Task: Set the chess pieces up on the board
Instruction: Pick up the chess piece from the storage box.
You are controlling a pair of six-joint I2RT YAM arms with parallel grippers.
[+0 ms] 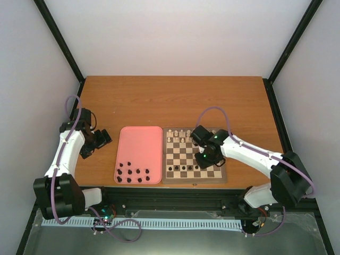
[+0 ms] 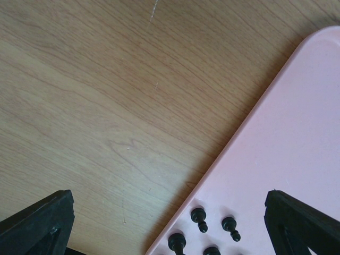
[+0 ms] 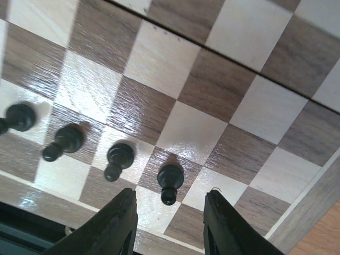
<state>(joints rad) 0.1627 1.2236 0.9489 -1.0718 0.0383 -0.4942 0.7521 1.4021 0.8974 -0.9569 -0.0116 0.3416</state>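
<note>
White walls are seen around a wooden worktop (image 1: 175, 95), on which the board (image 1: 180, 153) lies near the centre of the top view, with a pink tray (image 1: 141, 141) just beside it on the left. Cream pieces (image 1: 180, 135) are lined along the upper edge of the board, and a short row of dark pawns (image 1: 183, 168) is placed near its lower edge. More dark pieces (image 1: 133, 174) are waiting at the lower end of the tray.

The right gripper (image 3: 170, 212) is held low over the lower right part of the board. Its jaws are parted, and the last dark pawn (image 3: 170, 180) in the row stands upright below them, untouched on both sides as far as can be judged from the wrist view. The left gripper (image 2: 167, 223) is spread wide and carries nothing, at the left edge of the tray.

The step in hand is judged to be letting go of this pawn and pulling back. It is best done by lifting the right gripper straight up with the jaws kept apart. A sideways move should be avoided, because the next pawn (image 3: 119, 159) stands just beside, toward the left of the frame, and could be knocked over. The pawn seems to sit on a dark square, perhaps a little off centre, though the slanted view makes this uncertain.
</note>
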